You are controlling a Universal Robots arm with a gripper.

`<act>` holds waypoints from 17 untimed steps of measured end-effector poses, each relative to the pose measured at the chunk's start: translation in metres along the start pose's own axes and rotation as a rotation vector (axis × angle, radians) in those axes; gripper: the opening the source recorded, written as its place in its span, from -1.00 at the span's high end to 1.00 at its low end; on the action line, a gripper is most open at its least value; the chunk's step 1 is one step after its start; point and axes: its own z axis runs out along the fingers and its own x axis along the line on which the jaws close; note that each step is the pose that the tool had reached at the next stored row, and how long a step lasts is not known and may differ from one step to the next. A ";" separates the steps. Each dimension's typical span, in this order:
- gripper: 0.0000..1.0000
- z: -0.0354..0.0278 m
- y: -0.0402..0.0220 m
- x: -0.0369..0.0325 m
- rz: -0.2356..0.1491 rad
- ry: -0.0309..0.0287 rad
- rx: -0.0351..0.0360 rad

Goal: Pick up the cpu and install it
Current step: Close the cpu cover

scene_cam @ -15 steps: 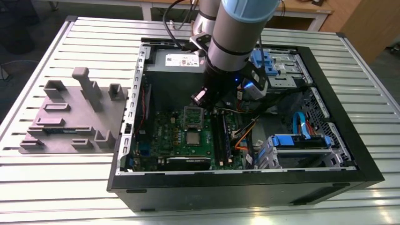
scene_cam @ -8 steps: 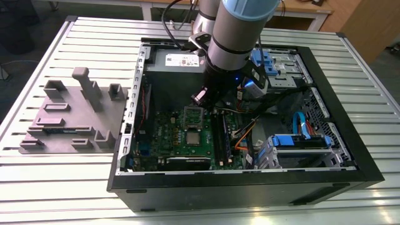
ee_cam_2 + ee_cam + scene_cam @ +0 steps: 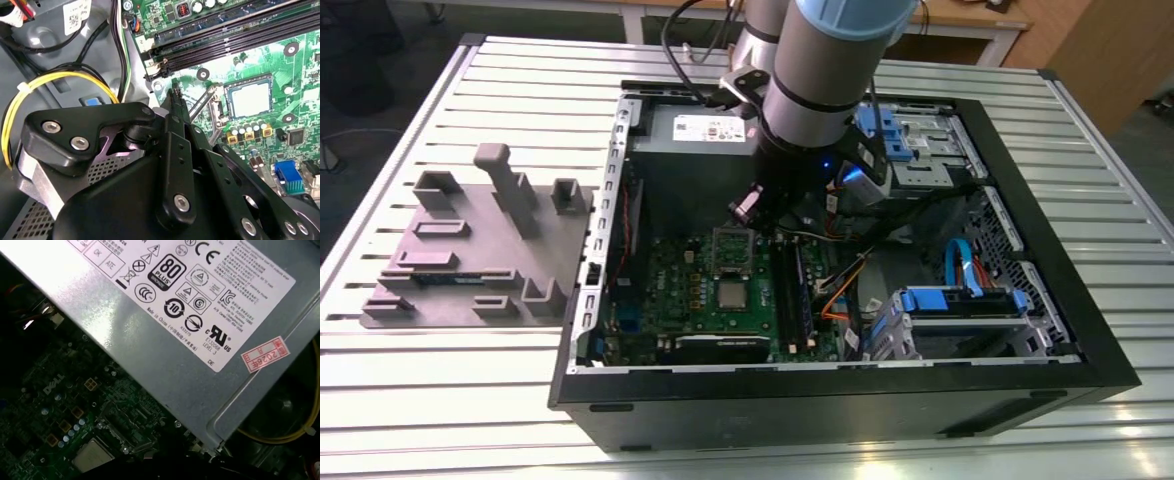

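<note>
The cpu (image 3: 249, 98) is sitting flat in its socket on the green motherboard (image 3: 720, 310), showing as 1 small square with a pale silvery top in both wrist views (image 3: 91, 456) and in the exterior view (image 3: 734, 294). It is probably light, stiff, thin and fragile underneath, so taking it by 2 opposite edges looks safest. The socket's retention frame (image 3: 210, 112) is standing raised beside the cpu. The gripper (image 3: 175, 97) is hanging just beside the cpu, over the frame's side, its slim jaws drawn together and gripping nothing. The grey metal box (image 3: 165, 320) is lying just beyond the cpu's socket. The grey plastic fixture (image 3: 474, 250) is resting well apart, outside the case.
</note>
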 end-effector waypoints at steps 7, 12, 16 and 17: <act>0.80 -0.0035 0.0016 0.0014 -0.042 0.0040 0.0001; 0.80 -0.0063 0.0026 0.0021 -0.067 0.0055 -0.0013; 0.80 -0.0082 0.0029 0.0024 -0.095 0.0074 -0.0025; 0.80 -0.0088 0.0030 0.0024 -0.099 0.0075 -0.0030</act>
